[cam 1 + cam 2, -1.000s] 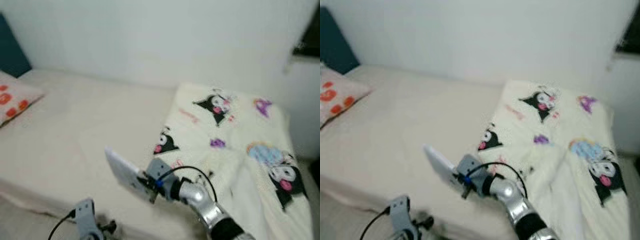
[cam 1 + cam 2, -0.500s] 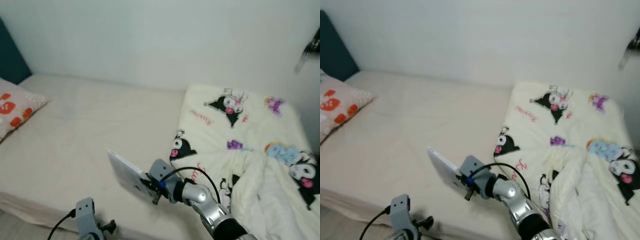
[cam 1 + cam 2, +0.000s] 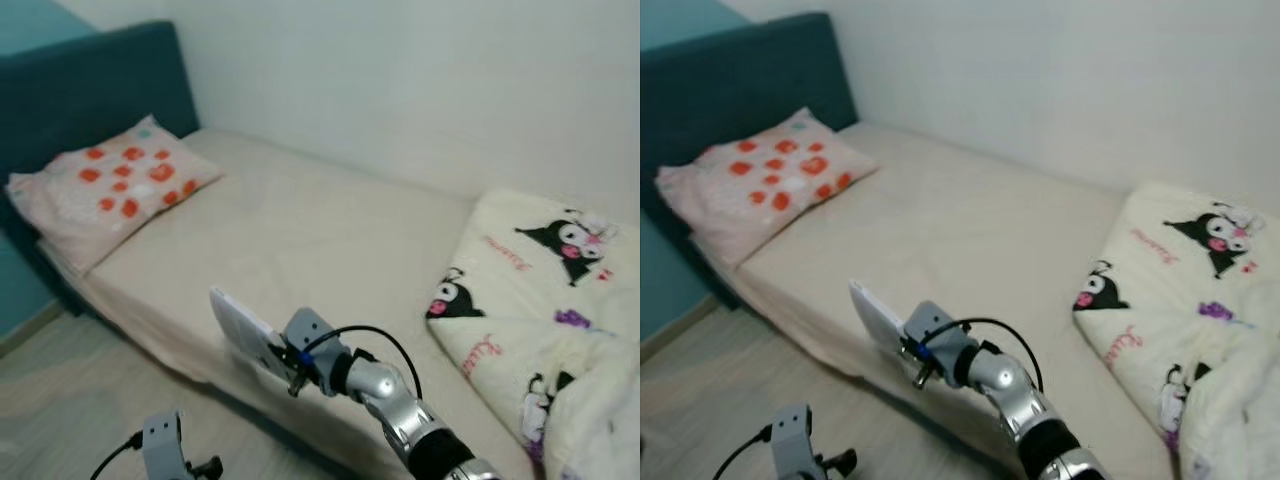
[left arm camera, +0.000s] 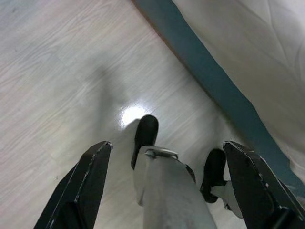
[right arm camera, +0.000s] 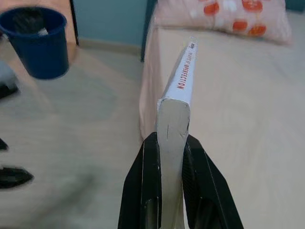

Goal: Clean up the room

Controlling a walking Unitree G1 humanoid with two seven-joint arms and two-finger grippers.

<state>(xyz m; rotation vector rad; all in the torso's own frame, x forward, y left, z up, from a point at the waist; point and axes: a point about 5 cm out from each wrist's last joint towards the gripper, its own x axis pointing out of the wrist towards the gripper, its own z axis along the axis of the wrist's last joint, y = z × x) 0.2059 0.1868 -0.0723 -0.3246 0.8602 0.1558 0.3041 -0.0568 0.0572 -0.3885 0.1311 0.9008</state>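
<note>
Fingers of the right gripper (image 5: 170,143) are clamped on the lower edge of a thin white book (image 5: 177,102), which juts out of them spine-forward at the centre of the right wrist view, red lettering running along the spine; in the left eye view the same book (image 3: 243,327) sticks up and to the left from the silver right arm at lower centre of the frame, carried in the air over the near edge of the bed (image 3: 300,240). Behind it, the cream sheet stretches across the middle of the frame, a pink pillow with orange spots (image 3: 110,185) lies at upper left against a teal headboard (image 3: 90,80), and a crumpled cartoon-print blanket (image 3: 540,300) is heaped at right. A blue bin (image 5: 40,40) stands on the pale floor at the upper left of the right wrist view, well apart from the book. The left gripper (image 4: 167,191) hangs low with its fingers spread wide and holding nothing, over the wooden floor (image 4: 57,71) beside the bed frame. As a judgement, the tidy-up looks to be midway through one item: the book is picked up but not yet put anywhere, and the rumpled blanket suggests work remains.
</note>
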